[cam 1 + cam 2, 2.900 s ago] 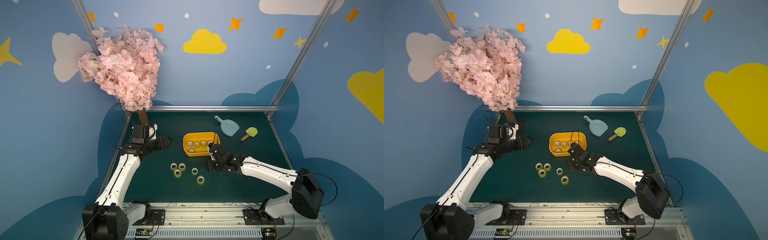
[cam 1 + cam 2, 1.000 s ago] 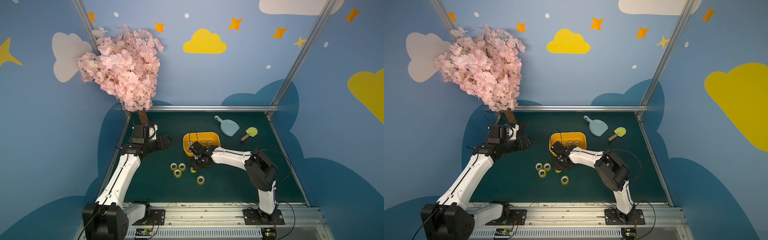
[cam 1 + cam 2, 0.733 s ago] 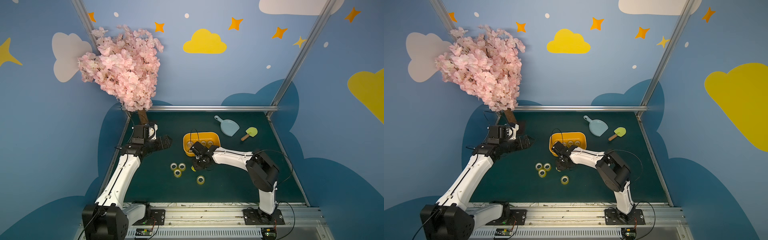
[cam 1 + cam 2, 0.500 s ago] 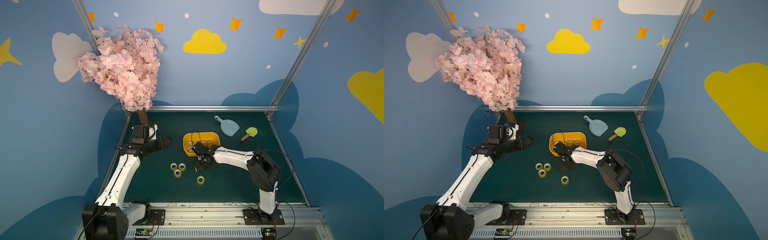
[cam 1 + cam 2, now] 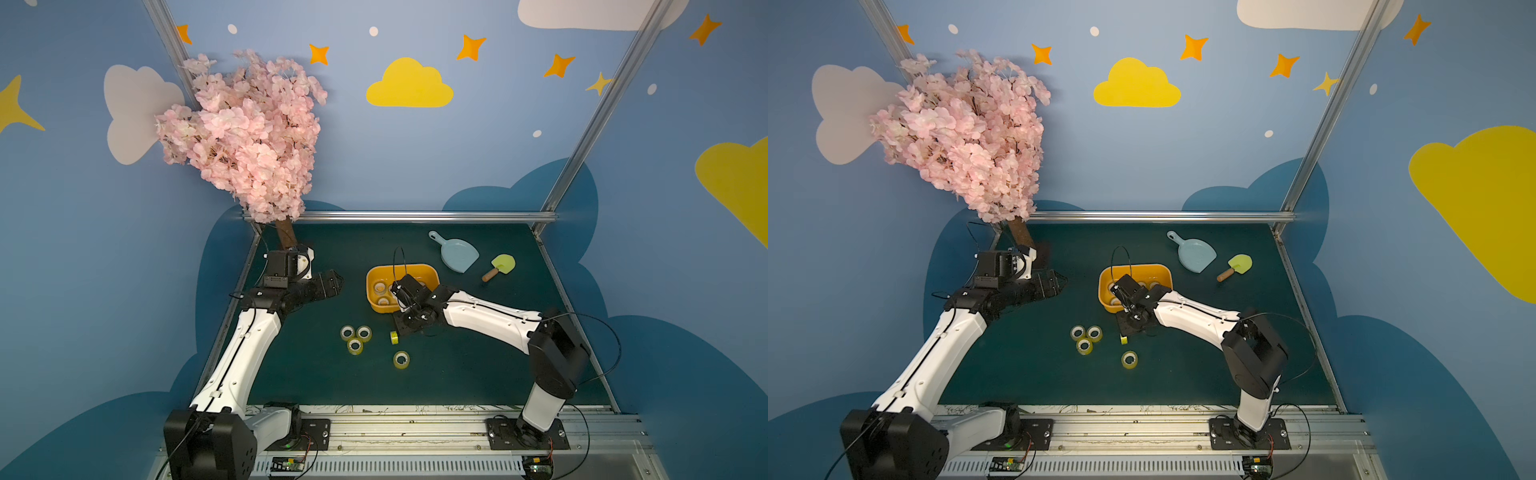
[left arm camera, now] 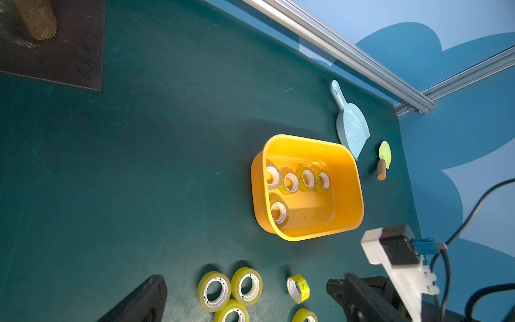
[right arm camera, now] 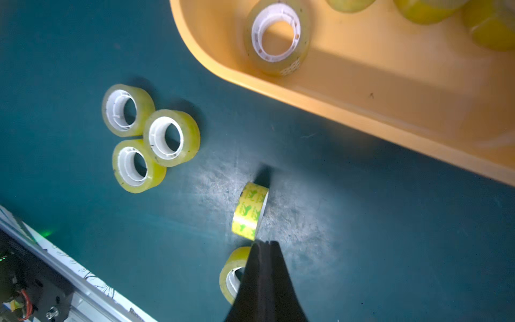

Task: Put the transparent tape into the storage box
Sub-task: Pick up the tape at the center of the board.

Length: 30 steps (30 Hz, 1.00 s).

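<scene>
The orange-yellow storage box (image 5: pixel 370 293) (image 5: pixel 1103 293) (image 6: pixel 345 172) (image 7: pixel 362 111) holds several transparent tape rolls (image 6: pixel 289 182). In front of it three rolls (image 5: pixel 355 337) (image 5: pixel 1086 336) (image 7: pixel 156 139) lie flat in a cluster. One roll with green print (image 5: pixel 394 337) (image 5: pixel 1123 340) (image 7: pixel 250 212) stands on edge. A last roll (image 5: pixel 401 360) (image 7: pixel 231 274) lies alone. My right gripper (image 5: pixel 403 330) (image 7: pixel 264 246) is shut and empty, its tips just beside the upright roll. My left gripper (image 5: pixel 334 283) hovers open to the left of the box.
A pale blue dustpan (image 5: pixel 455 257) and a small green spatula (image 5: pixel 500 266) lie behind the box to the right. A pink blossom tree (image 5: pixel 245 137) stands at the back left corner. A metal rail (image 5: pixel 399 216) bounds the far edge of the mat.
My right arm swung from beside the box down to the loose rolls and its jaws shut on nothing. The printed roll, flat before, now stands on edge. The left arm stayed put.
</scene>
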Each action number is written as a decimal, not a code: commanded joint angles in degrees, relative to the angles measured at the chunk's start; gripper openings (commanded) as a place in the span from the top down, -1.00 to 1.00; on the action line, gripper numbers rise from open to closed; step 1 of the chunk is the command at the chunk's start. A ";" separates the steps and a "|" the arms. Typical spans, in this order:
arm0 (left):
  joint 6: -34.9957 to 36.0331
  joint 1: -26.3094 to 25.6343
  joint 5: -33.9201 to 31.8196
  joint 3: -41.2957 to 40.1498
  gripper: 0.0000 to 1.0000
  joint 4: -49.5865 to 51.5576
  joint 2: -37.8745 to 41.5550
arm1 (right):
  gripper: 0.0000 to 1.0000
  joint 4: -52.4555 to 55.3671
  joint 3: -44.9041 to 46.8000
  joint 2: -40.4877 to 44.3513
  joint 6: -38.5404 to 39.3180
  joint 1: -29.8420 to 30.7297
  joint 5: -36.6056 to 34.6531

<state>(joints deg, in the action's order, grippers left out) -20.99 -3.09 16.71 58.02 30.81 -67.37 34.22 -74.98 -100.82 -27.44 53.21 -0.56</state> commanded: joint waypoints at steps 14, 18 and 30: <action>0.25 0.18 1.31 0.67 -1.00 1.27 -2.88 | 0.87 10.33 -18.79 -5.04 6.16 -8.45 6.95; 0.36 0.11 1.18 0.63 -1.00 1.37 -2.23 | 0.42 10.30 -15.93 -4.90 4.13 -4.76 4.29; 0.33 0.14 1.17 0.69 -1.00 1.27 -0.71 | -0.31 12.95 -3.01 0.21 -4.98 2.56 -4.10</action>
<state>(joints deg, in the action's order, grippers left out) -21.02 -3.11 17.58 57.74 31.20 -69.67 43.99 -78.08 -103.02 -29.93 55.29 -1.48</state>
